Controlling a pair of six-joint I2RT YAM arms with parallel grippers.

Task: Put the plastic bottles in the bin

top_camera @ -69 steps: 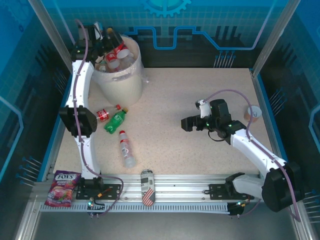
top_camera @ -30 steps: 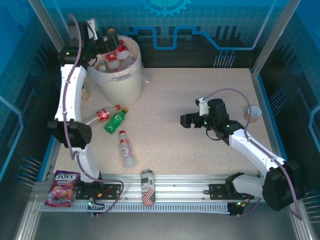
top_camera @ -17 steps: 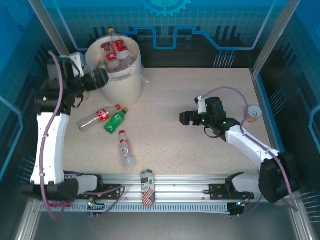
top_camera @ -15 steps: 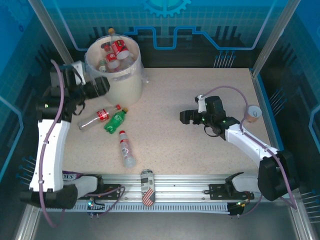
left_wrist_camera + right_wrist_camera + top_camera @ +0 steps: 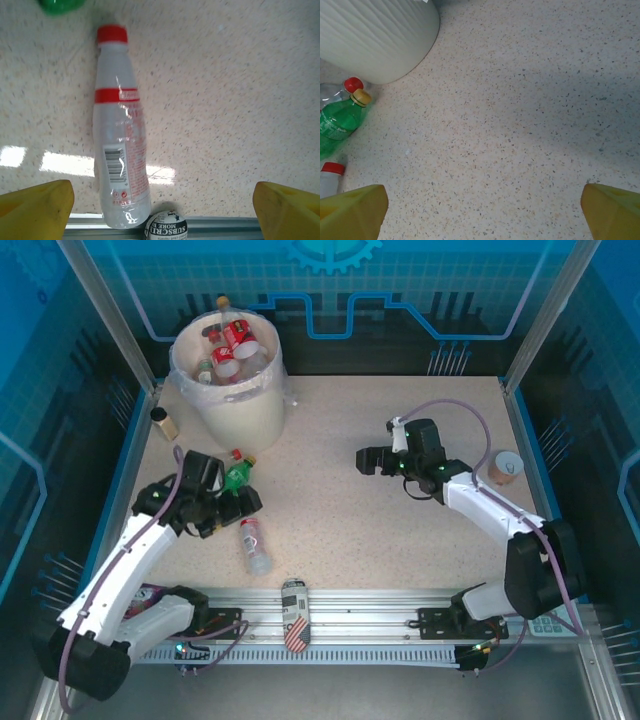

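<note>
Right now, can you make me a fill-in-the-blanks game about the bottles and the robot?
The clear bottle below the left gripper has a ____ cap.
The green bottle has a ____ cap.
The bin sits in the far ____ corner of the table.
The jaws of the right gripper stand wide ____.
Missing words: red, yellow, left, open.

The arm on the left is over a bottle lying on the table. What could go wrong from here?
The clear bottle lies with its base close to the patterned can, so the open left claw might bump the can while reaching down. The bottle is round and smooth, so it could roll or slip out. The bin already looks well filled, so another bottle might bounce out.
</note>
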